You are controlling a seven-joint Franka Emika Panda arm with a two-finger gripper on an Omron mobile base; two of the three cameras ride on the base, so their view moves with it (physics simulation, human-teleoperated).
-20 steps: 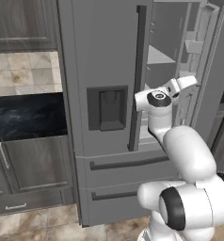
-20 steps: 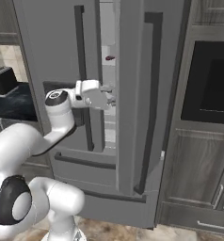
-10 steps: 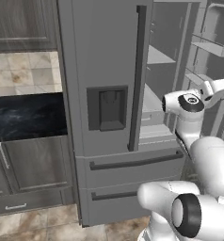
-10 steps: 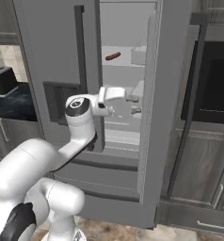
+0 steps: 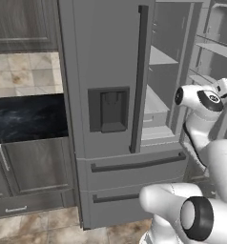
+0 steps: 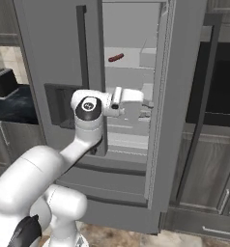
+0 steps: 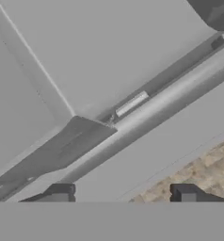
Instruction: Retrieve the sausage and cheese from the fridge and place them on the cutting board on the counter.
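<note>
The grey fridge (image 5: 106,71) (image 6: 54,43) stands with its right door (image 6: 177,120) swung open. The sausage (image 6: 116,58), small and dark red-brown, lies on an upper shelf inside. My hand (image 6: 129,96) is in front of the opening at mid-shelf height, well below the sausage. In the hand view my gripper (image 7: 123,193) is open, its dark fingertips (image 7: 187,192) apart with nothing between them, facing grey fridge panels and a strip of tan floor (image 7: 203,169). The cheese and the cutting board are out of view. The black counter (image 5: 25,119) (image 6: 10,103) lies left of the fridge.
The open door's inner bins (image 5: 220,43) stand close to the right of my wrist (image 5: 201,97). Its long dark handle (image 6: 208,96) hangs in front of dark cabinets. The left door carries a recessed dispenser (image 5: 108,109). A dark appliance (image 6: 3,79) sits on the counter.
The right fridge door has swung wider open. My arm has moved right, and the hand now sits in front of the opening. The sausage has come into fuller view on its shelf.
</note>
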